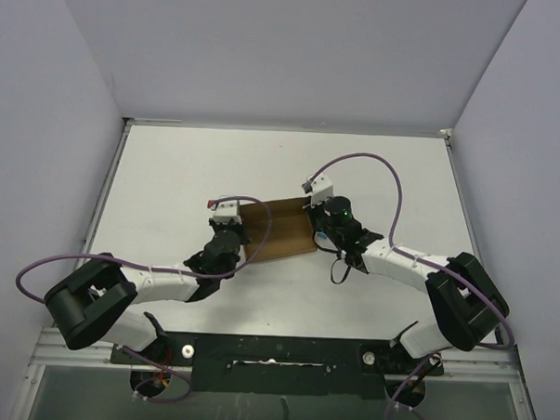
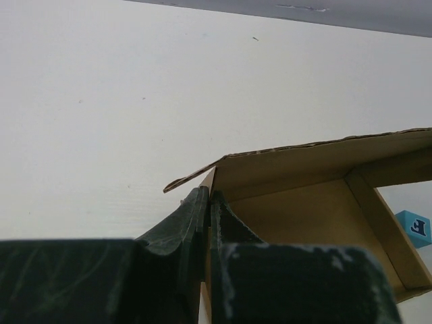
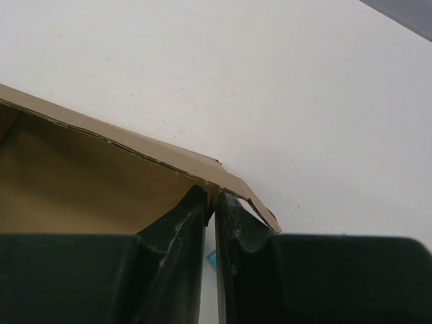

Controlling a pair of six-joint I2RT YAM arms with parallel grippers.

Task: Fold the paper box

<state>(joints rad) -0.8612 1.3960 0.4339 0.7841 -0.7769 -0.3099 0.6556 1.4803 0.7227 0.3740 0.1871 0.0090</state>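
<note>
Pinching the paper box (image 1: 277,230) from both sides, your two arms meet near the middle of the white desk (image 1: 170,177). The box is plain brown cardboard, partly formed, and sits between the two wrists in the top view, slightly skewed to the desk edges.

Your left end effector (image 2: 206,197) has its fingers pressed together at the box's left corner, with the thin wall edge caught between them. In the left wrist view you see inside the box: a flat floor, a raised far wall with a ragged top edge, and a side wall on the right.

Your right end effector (image 3: 210,199) is almost closed as well, gripping cardboard at the opposite corner. A small flap tip sticks out just right of its fingers, and the long top edge runs away to the left.

A small light blue cube (image 2: 416,228) with a dark mark on its face shows just outside the box's right wall in the left wrist view. You cannot tell whether it touches the box.

Purple cables (image 1: 375,163) loop off both arms, and grey panels (image 1: 287,52) close in the desk on three sides
</note>
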